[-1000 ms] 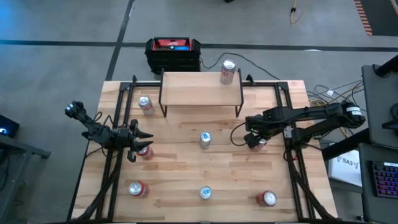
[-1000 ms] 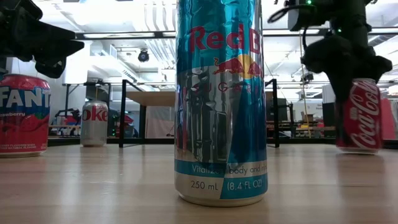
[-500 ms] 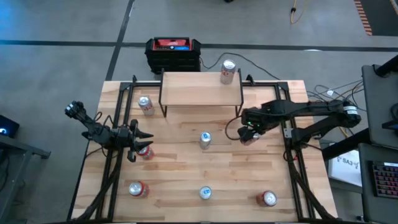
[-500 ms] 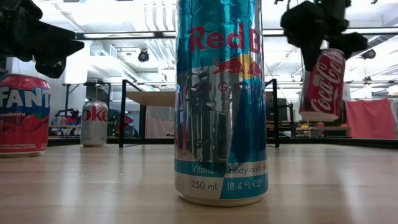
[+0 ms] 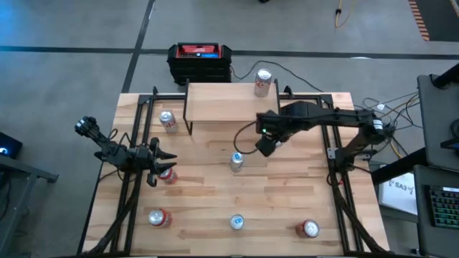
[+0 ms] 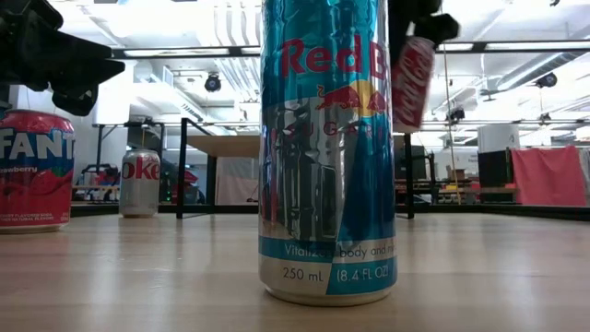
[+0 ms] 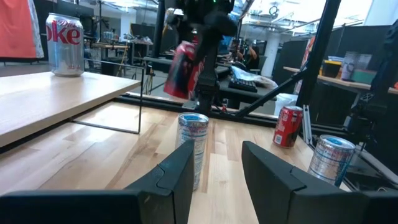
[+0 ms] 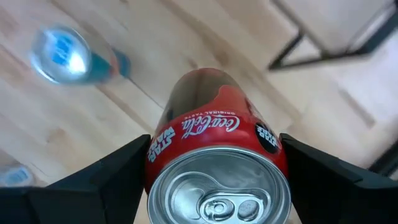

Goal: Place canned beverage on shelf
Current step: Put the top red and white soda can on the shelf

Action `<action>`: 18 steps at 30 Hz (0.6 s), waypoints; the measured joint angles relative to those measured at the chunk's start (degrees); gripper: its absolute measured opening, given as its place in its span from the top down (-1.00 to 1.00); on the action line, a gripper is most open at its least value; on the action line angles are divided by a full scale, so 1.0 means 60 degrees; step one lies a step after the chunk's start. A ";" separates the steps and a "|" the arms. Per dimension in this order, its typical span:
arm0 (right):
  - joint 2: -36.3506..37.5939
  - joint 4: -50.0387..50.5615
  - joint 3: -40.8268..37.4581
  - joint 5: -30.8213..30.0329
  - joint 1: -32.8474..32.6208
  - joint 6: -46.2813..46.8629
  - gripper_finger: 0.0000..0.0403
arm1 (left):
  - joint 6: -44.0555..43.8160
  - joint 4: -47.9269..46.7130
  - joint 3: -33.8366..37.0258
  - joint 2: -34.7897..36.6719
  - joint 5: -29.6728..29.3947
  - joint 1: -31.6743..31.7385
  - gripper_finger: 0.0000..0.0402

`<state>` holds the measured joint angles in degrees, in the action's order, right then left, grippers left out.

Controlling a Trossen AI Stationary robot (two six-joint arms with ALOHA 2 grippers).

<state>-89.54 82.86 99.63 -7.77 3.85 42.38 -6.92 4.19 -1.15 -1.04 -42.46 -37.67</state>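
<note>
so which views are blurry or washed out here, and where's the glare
Left wrist view: the red Coca-Cola can in the right claw is motion-smeared. Right wrist view: the blue can on the table is soft. Low view: ceiling lights blow out the background; the Red Bull can up close fills the middle. High view: even, sharp.

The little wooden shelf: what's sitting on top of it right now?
One silver can stands at the right end of the shelf. The right gripper holds a red cola can in the air beside it, not on it.
</note>
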 joint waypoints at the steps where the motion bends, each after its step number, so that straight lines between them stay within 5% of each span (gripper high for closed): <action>1: -0.0138 0.0046 0.0263 -0.0074 0.0105 -0.0156 -0.54 | -0.0001 0.0000 0.0000 0.0000 -0.0003 0.0001 0.41; 18: -0.3041 0.1197 0.4671 0.0511 0.2196 -0.3038 -0.54 | 0.0000 0.0000 -0.0001 0.0000 -0.0004 0.0001 0.41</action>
<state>-107.78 90.04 127.66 -4.71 17.03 24.15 -6.92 4.19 -1.16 -1.04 -42.48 -37.66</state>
